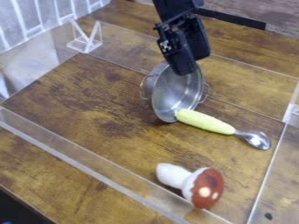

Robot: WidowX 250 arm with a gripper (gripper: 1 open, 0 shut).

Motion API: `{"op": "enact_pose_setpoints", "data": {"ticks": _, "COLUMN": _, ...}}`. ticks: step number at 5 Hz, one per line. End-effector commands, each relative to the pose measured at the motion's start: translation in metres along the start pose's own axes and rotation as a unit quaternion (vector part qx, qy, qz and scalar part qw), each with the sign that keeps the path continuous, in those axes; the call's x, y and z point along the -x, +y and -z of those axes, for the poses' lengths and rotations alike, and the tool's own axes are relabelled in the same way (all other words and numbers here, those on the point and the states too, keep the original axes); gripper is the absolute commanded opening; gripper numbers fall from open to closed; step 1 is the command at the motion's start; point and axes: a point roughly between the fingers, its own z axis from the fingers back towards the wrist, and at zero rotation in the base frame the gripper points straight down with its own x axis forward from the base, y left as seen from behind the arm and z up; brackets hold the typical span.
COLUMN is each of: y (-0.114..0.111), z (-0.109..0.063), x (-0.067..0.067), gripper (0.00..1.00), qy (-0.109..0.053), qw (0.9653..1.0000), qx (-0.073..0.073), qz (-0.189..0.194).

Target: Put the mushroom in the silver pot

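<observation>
The mushroom [191,184] lies on its side on the wooden table near the front right, cream stem to the left and reddish-brown cap to the right, well outside the pot. The silver pot [174,93] sits mid-table with its inside facing the camera and nothing in it. My black gripper [184,54] hangs just above the pot's far rim, open and holding nothing.
A spoon with a yellow-green handle [207,121] and a small silver bowl [256,139] lies against the pot's right front. Clear plastic walls [70,156] fence the table area. A clear stand [84,37] sits at the back left.
</observation>
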Motion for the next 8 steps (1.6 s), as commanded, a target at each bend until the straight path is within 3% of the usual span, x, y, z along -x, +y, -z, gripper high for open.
{"op": "enact_pose_setpoints", "data": {"ticks": 1, "y": 0.000, "z": -0.019, "x": -0.017, "gripper": 1.00, "qy": 0.002, "qw": 0.9987, "qx": -0.008, "qz": 0.051}}
{"op": "enact_pose_setpoints", "data": {"ticks": 3, "y": -0.005, "z": -0.004, "x": -0.014, "gripper": 1.00, "qy": 0.008, "qw": 0.9964, "qx": 0.021, "qz": 0.081}}
{"op": "enact_pose_setpoints", "data": {"ticks": 5, "y": -0.024, "z": 0.010, "x": -0.017, "gripper": 1.00, "qy": 0.016, "qw": 0.9931, "qx": 0.051, "qz": 0.105}}
{"op": "enact_pose_setpoints", "data": {"ticks": 6, "y": -0.039, "z": 0.025, "x": -0.008, "gripper": 1.00, "qy": 0.019, "qw": 0.9902, "qx": 0.071, "qz": 0.119}}
{"op": "enact_pose_setpoints", "data": {"ticks": 7, "y": -0.058, "z": 0.046, "x": -0.002, "gripper": 1.00, "qy": 0.022, "qw": 0.9891, "qx": 0.079, "qz": 0.123}}
{"op": "enact_pose_setpoints", "data": {"ticks": 8, "y": -0.066, "z": 0.062, "x": -0.001, "gripper": 1.00, "qy": 0.022, "qw": 0.9922, "qx": 0.068, "qz": 0.102}}
